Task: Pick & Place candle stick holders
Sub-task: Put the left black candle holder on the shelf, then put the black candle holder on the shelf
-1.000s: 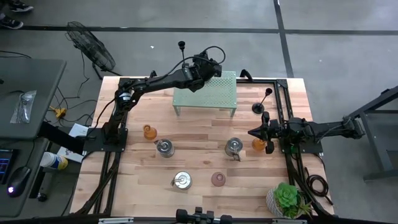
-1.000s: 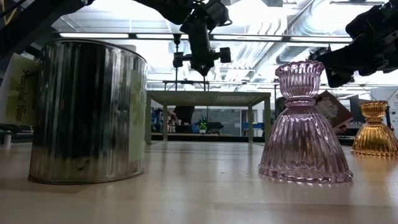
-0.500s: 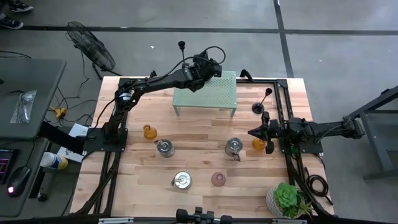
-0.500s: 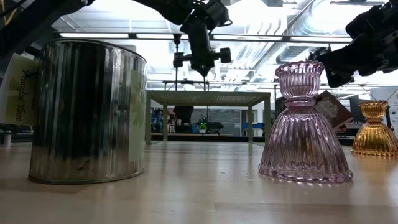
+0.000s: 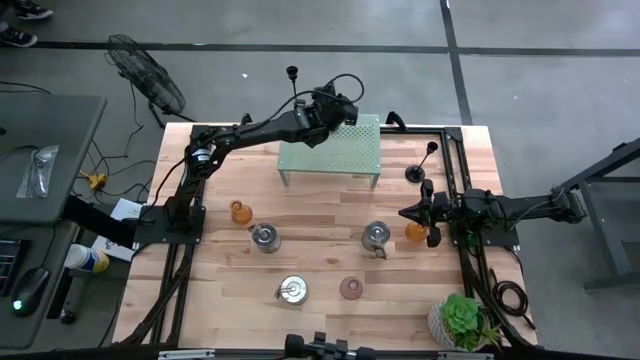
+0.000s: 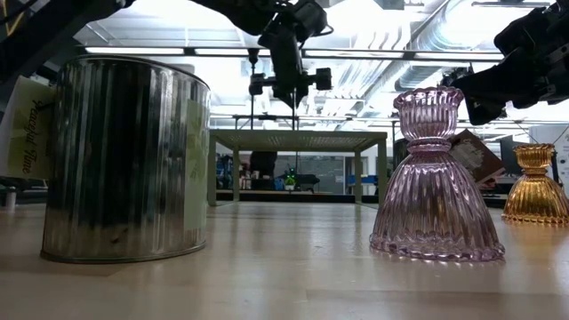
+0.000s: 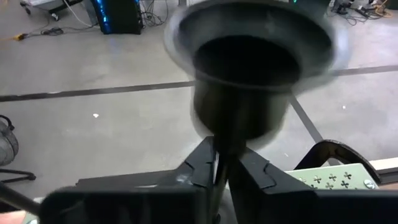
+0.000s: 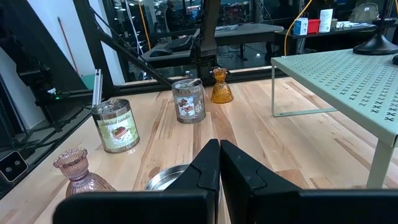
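Observation:
A tall black candle stick holder (image 5: pixel 294 86) stands upright near the middle of the far side of the green perforated rack (image 5: pixel 345 150), with my left gripper (image 5: pixel 308 104) shut on it. In the low view its thin stem (image 6: pixel 252 111) runs down to the rack top. A round black base (image 8: pixel 376 46) rests on the rack in the right wrist view. A second candle stick holder (image 5: pixel 424 160) stands on its base on the table right of the rack. My right gripper (image 5: pixel 405 213) waits shut at the table's right side, touching nothing. My left gripper pinches the holder's thin stem (image 7: pixel 217 167) between its two fingers, just below the cup top (image 7: pixel 245 68). The fingers come nearly level, slanting slightly down, and lie across the stem. The holder stays upright; where its base stands is hidden by the arm in the high view.
Three tins (image 5: pixel 264 237) (image 5: pixel 375 236) (image 5: pixel 292 290), two amber glass holders (image 5: pixel 239 211) (image 5: pixel 416 232) and a pink glass holder (image 5: pixel 351 288) stand on the near half of the table. A potted plant (image 5: pixel 460 320) sits at the near right corner.

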You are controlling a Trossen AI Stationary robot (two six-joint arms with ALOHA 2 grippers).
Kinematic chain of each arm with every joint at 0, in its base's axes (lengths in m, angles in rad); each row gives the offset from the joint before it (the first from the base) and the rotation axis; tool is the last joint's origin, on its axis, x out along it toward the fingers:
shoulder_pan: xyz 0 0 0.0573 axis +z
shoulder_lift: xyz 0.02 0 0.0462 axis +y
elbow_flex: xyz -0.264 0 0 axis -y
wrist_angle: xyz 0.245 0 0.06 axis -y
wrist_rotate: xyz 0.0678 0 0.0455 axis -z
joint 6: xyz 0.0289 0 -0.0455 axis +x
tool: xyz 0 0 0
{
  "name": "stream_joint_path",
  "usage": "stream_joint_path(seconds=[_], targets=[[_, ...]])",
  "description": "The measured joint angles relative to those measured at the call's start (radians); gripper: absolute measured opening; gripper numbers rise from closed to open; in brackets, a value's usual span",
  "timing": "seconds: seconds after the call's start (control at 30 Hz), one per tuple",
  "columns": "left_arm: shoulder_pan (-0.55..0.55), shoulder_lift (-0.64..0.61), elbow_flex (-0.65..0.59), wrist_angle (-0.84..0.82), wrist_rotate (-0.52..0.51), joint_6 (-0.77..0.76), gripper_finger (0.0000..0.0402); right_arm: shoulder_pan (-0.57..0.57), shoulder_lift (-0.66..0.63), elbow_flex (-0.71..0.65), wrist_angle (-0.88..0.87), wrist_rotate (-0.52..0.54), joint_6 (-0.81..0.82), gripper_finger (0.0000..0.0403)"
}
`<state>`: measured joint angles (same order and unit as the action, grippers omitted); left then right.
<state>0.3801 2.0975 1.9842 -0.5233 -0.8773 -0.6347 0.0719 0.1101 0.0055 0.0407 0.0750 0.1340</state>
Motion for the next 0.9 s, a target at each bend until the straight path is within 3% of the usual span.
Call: stream_joint_path(seconds=[0.33,0.9], targets=[[0.000,0.000,0.000,0.007,-0.001,0.002,0.0112,0.000,0.000,0.000,0.000,0.000,0.000,0.0004],[-0.011,0.000,0.000,-0.057,0.021,0.002,0.0119,0.000,0.000,0.000,0.000,0.000,0.000,0.0004]])
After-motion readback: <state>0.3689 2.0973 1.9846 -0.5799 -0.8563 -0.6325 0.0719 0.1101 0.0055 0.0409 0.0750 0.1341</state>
